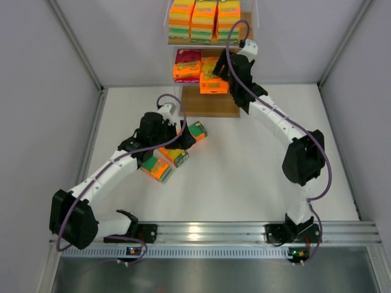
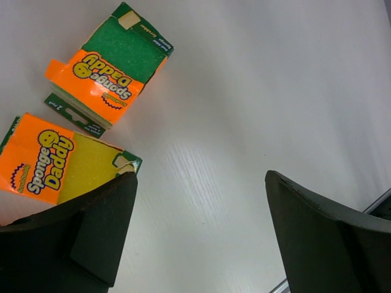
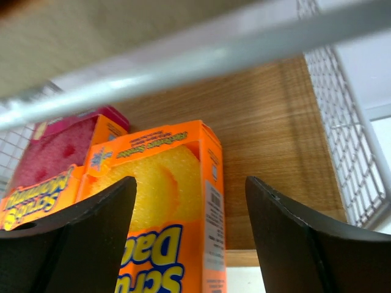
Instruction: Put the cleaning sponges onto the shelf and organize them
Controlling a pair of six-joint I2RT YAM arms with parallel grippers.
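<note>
White table (image 1: pixel 244 177), aluminium rail (image 1: pixel 214 231)

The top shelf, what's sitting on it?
Three orange sponge packs show side by side on the top board of the shelf. They cover most of it, so anything behind or underneath them can't be seen.

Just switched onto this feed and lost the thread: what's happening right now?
The right arm is reaching into the middle level of the shelf. Its jaws are open around a yellow sponge pack that sits beside a pink one. Three more packs line the top level. The left arm hovers with open jaws over the table, where three packs lie loose, not yet shelved.
</note>
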